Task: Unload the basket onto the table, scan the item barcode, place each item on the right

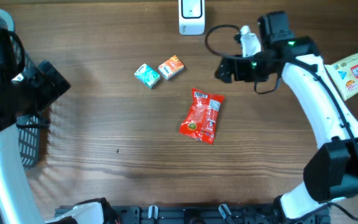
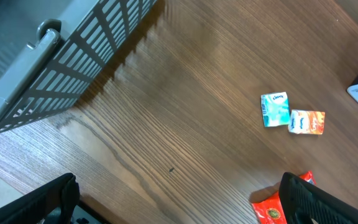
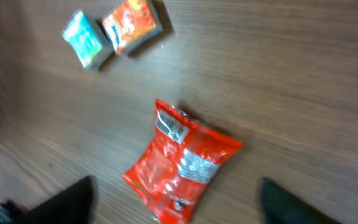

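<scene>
Red crinkly foil bag (image 1: 201,116) lies on grained wood table (image 1: 104,155); left pincer (image 2: 179,196), right pincer (image 3: 179,196) spread.

overhead looks straight down; both wrist views slant down, sharing the red packet (image 1: 202,116).

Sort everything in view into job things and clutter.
Job: scanner; red bag, likely the item, nearest the open right gripper.
Clutter: teal packet; orange packet; yellow pack; basket.
</scene>
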